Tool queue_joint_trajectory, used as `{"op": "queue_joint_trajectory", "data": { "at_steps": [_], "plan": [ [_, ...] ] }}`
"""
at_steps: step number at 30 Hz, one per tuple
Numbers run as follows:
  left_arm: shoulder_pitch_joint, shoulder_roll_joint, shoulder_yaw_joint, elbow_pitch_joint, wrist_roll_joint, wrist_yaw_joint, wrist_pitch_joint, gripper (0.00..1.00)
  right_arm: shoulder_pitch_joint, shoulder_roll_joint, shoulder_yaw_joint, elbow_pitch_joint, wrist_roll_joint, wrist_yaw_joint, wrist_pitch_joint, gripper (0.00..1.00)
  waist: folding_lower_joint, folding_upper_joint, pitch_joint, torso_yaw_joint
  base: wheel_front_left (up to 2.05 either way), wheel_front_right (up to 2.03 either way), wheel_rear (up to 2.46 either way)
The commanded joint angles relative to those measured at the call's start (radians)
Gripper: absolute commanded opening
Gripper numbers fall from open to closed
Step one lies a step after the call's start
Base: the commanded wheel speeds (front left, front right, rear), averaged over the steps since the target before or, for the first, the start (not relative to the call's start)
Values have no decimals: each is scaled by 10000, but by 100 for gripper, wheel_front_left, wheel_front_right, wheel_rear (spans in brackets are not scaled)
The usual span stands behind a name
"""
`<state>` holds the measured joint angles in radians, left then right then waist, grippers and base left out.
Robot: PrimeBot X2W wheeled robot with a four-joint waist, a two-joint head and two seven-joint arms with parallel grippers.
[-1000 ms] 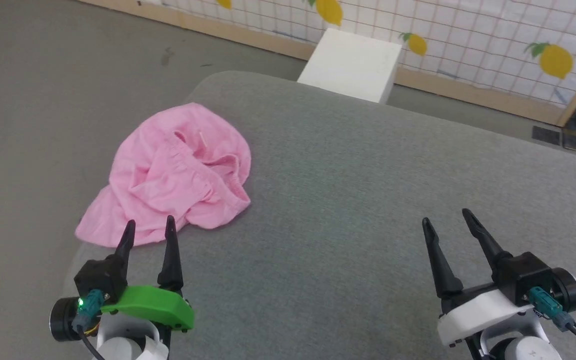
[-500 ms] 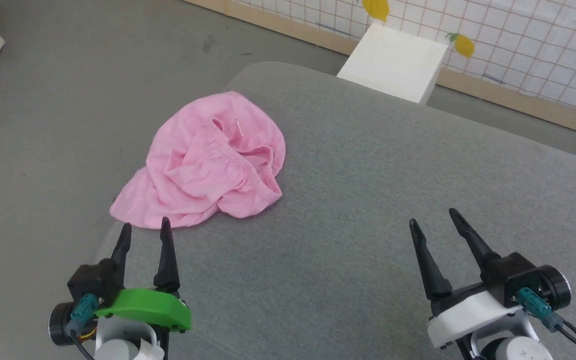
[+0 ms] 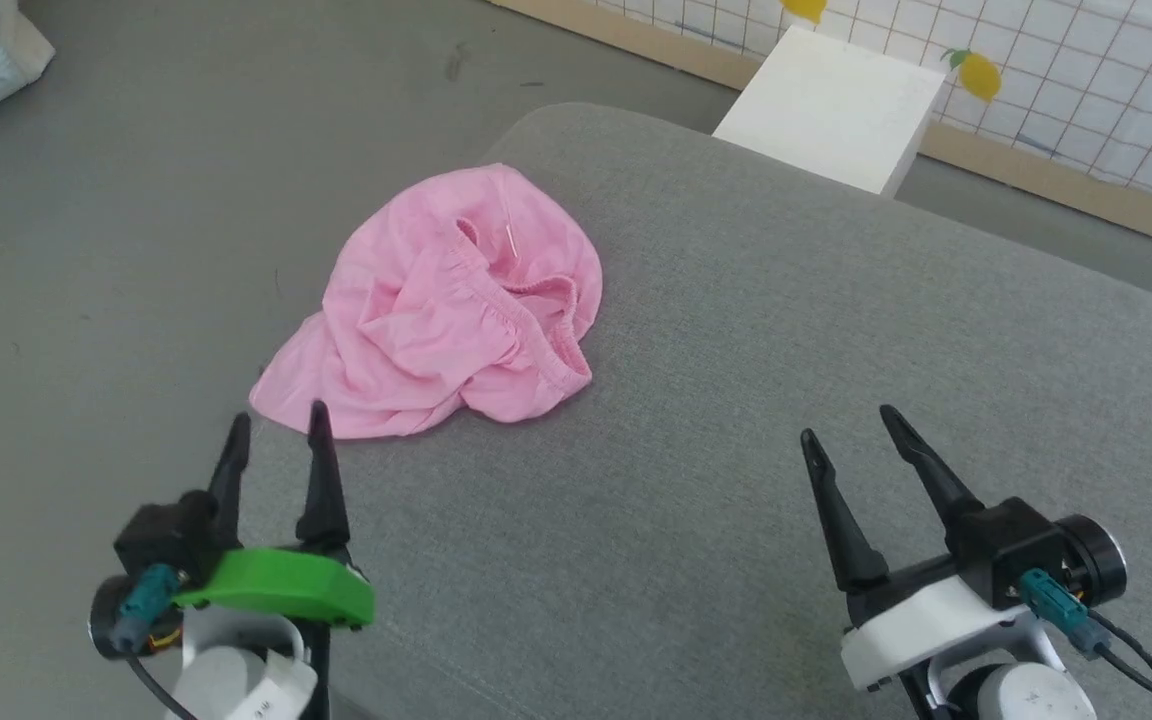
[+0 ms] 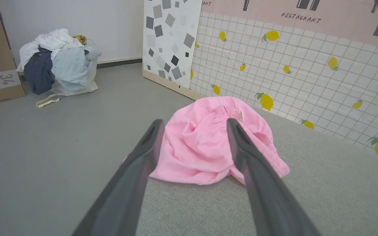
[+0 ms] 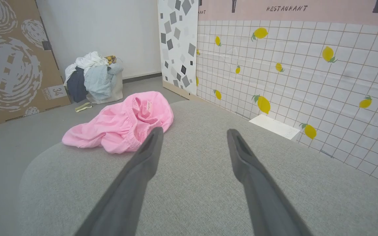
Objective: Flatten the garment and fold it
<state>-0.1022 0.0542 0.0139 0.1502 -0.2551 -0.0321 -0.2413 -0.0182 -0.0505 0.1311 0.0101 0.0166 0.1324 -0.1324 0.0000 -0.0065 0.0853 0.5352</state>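
The pink garment [image 3: 446,310] lies crumpled at the left corner of the grey padded surface [image 3: 756,400], its gathered elastic band and small white label [image 3: 509,238] facing up. One edge hangs over the surface's left side. My left gripper [image 3: 274,428] is open just short of the garment's near hem, nothing between its fingers. In the left wrist view the garment [image 4: 205,144] sits straight ahead between the fingers. My right gripper [image 3: 846,425] is open above bare surface at the right, well apart from the garment [image 5: 120,123].
A white box [image 3: 831,110] stands on the floor beyond the surface's far edge, before a tiled lemon-print panel [image 5: 290,65]. A pile of clothes in a bag [image 4: 57,62] and a cardboard box [image 5: 15,59] stand on the grey floor to the left.
The head camera has swung left, so the whole scene shifted right and slightly up in view. Both grippers stay open; the garment lies as before.
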Motion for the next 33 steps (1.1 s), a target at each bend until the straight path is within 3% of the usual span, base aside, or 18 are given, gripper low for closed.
{"op": "queue_joint_trajectory", "data": {
  "at_steps": [1,10,14,18,26,33],
  "plan": [
    [-299,-38,97,19,-99,-94,-124,100,-197,2,61,-40,-54,-17,-66,100,0,63,58,-20,0,0,0],
    [-2579,247,749,240,294,-765,-205,100,-530,3,127,-182,-147,-17,67,100,0,65,780,-581,0,0,0],
    [-3979,692,772,794,239,-908,-205,100,-720,3,155,-277,-263,-17,173,100,0,65,1216,-974,0,0,0],
    [-5687,1543,295,2652,-396,-976,-10,100,-1005,3,229,-357,-359,-17,232,100,0,65,1767,-1518,0,0,0],
    [-7562,3008,-1486,5599,-2684,-983,2856,100,-1409,3,239,-428,-510,-17,313,100,0,65,2606,-2175,0,0,0],
    [-7782,3631,-2977,6767,-4566,-984,5634,100,-1696,3,239,-427,-606,-17,337,100,0,65,3145,-2473,0,0,0]
  ]
}}
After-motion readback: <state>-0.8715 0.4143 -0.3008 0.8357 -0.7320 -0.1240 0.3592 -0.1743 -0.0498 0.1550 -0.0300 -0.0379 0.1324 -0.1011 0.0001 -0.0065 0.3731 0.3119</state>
